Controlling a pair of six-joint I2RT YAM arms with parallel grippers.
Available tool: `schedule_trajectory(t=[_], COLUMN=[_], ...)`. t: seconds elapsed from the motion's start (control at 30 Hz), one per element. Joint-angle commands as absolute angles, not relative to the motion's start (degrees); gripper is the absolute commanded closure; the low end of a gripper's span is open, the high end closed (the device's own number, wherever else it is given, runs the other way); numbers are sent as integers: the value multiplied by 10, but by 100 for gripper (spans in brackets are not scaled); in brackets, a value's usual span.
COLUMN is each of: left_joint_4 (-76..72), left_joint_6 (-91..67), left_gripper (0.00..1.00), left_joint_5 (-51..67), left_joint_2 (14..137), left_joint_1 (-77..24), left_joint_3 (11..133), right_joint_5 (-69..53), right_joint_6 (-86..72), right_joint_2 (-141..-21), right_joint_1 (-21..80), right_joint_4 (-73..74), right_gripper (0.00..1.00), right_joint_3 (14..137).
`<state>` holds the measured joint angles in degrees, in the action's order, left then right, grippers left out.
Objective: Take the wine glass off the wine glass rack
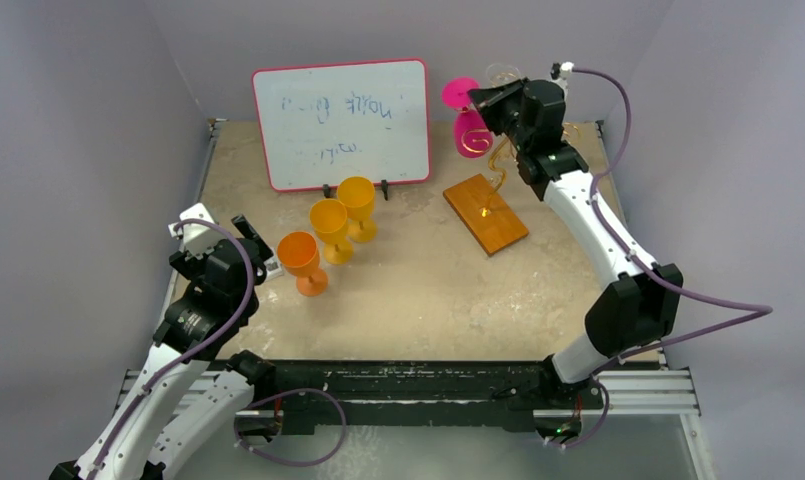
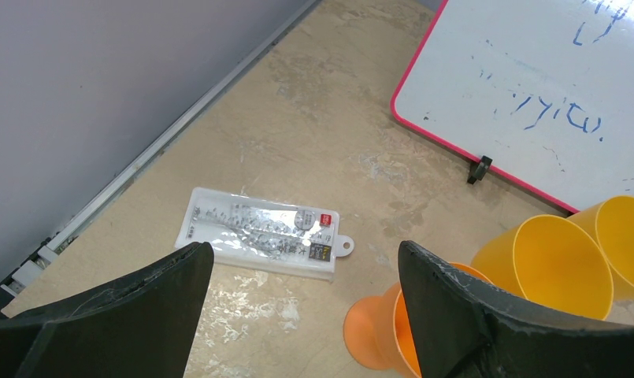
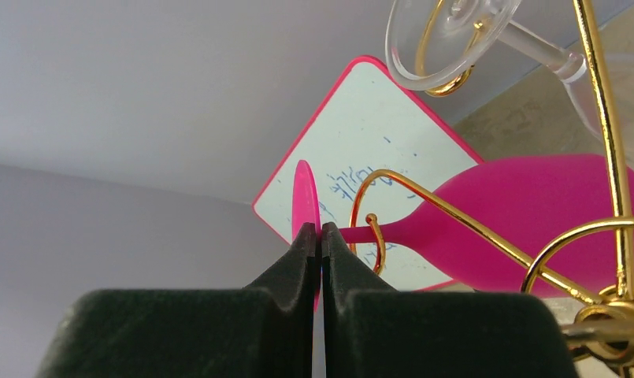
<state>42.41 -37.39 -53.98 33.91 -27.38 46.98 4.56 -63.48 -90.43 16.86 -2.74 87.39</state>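
Presently gripped: right gripper has its fingers pressed together on the thin rim of the pink glass foot.
Glass position: hanging bowl-down on the rack above the far right corner of the tabletop; stem sits inside a gold scroll.
Left gripper: fingers apart, holding nothing, above a packet near the left edge.
Risk 1, slip: the pinch covers only the foot's edge; the bowl's weight can likely twist the foot out of the pads.
Risk 2, snag: a pull not in line with the scroll's opening would catch the stem and drag or tip the rack.
Risk 3, collision: the clear glass hangs just beside; a wide swing could knock it off.
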Motion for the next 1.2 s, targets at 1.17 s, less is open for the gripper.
schedule_trajectory(t=[1.17], left_joint_4=[407], left_joint_6=[-371], left_gripper=[13], left_joint_5=[-533], left_joint_2=[349], left_joint_1=[-270], left_joint_3=[470], right_joint_5=[79], right_joint_6=[-728], right_joint_2=[-934], right_joint_1=[182], right_joint_4=[-26], right_gripper=[100], right_joint_3=[935])
